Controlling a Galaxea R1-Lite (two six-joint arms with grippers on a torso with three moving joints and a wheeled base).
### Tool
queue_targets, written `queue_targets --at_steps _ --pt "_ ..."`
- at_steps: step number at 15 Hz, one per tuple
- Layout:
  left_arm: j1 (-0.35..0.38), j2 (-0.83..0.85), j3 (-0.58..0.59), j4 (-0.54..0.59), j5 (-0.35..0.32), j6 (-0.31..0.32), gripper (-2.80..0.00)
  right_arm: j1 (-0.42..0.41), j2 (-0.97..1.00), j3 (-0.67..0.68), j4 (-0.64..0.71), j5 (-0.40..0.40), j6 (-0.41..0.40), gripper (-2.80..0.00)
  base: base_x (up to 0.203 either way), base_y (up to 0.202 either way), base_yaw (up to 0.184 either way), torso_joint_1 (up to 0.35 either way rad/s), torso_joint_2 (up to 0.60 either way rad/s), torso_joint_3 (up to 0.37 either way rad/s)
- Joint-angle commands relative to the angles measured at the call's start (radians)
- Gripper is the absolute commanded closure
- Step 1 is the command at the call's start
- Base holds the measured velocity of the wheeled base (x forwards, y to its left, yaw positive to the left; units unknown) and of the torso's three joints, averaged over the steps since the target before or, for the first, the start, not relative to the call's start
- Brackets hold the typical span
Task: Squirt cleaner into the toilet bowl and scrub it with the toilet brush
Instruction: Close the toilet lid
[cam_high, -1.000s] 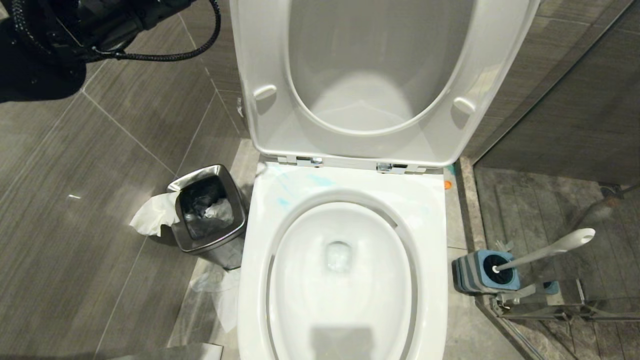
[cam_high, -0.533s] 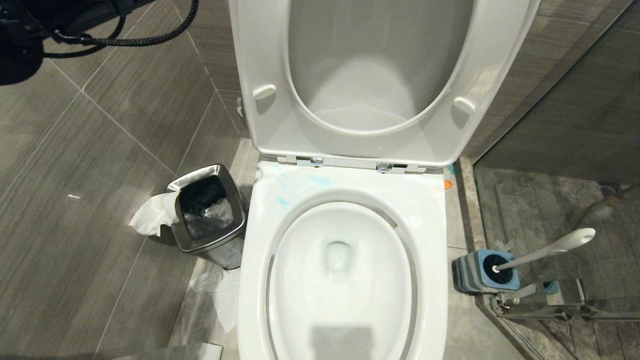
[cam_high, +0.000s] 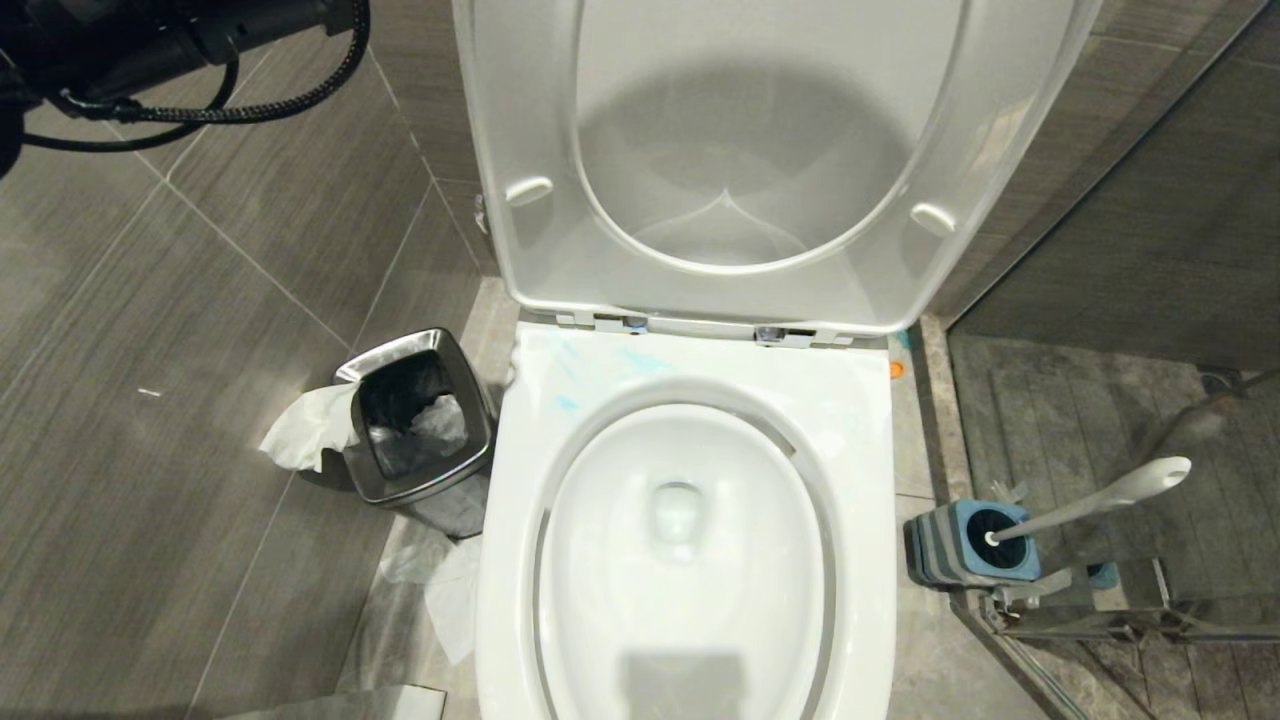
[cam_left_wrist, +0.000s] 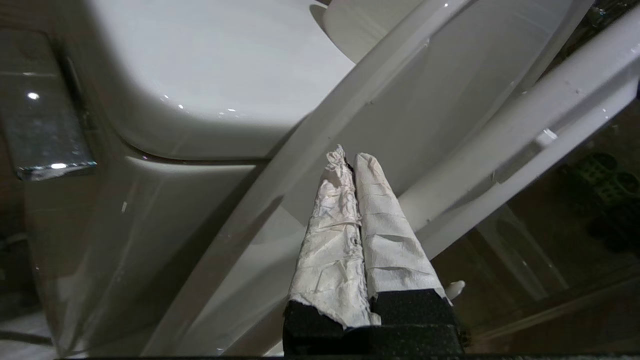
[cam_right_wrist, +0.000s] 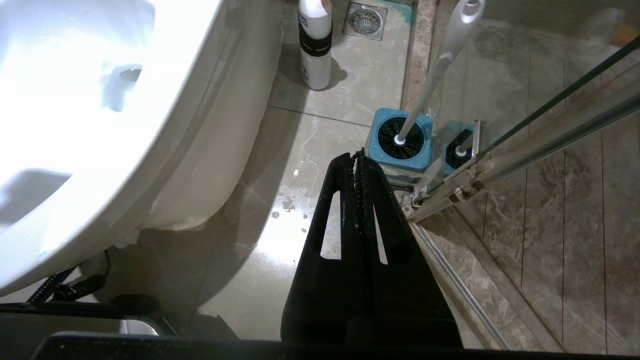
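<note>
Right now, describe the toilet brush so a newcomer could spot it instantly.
Start at the white toilet bowl, seat and lid raised. On the floor to the robot's right of it, by the glass shower partition, stands a squat square blue-and-grey holder. The toilet brush is the slim light-grey handle leaning out of that holder, its black bristle head seated inside; the white bottle nearby has no handle.

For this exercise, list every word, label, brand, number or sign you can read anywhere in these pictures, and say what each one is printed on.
None can be read.
The white bottle on the floor beside the toilet bowl has a dark band around it, but no lettering on it can be made out.
The toilet brush, its blue holder and the waste bin show no text.
</note>
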Motion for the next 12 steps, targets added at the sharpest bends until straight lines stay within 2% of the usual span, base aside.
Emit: queue_targets --at_steps 1,3,5,9,12 --pt "-0.007 -0.022 0.012 -0.002 0.004 -0.007 0.00 -0.001 0.001 0.000 0.000 0.000 0.000 0.00 0.000 0.000 0.000 0.000 0.00 0.000" --pt "-0.006 -0.021 -0.002 -0.007 0.022 0.006 0.00 0.000 0.001 0.000 0.000 0.000 0.000 0.00 0.000 0.000 0.000 0.000 0.00 0.000" --pt "-0.005 -0.006 -0.040 -0.010 0.068 0.019 0.00 0.000 0.001 0.000 0.000 0.000 0.000 0.00 0.000 0.000 0.000 0.000 0.00 0.000" --pt "0.005 0.063 -0.196 -0.029 0.169 0.035 0.00 0.000 0.001 0.000 0.000 0.000 0.000 0.00 0.000 0.000 0.000 0.000 0.00 0.000" --pt "0.007 0.109 -0.193 -0.096 0.182 0.078 0.00 -0.001 0.001 0.000 0.000 0.000 0.000 0.00 0.000 0.000 0.000 0.000 0.00 0.000"
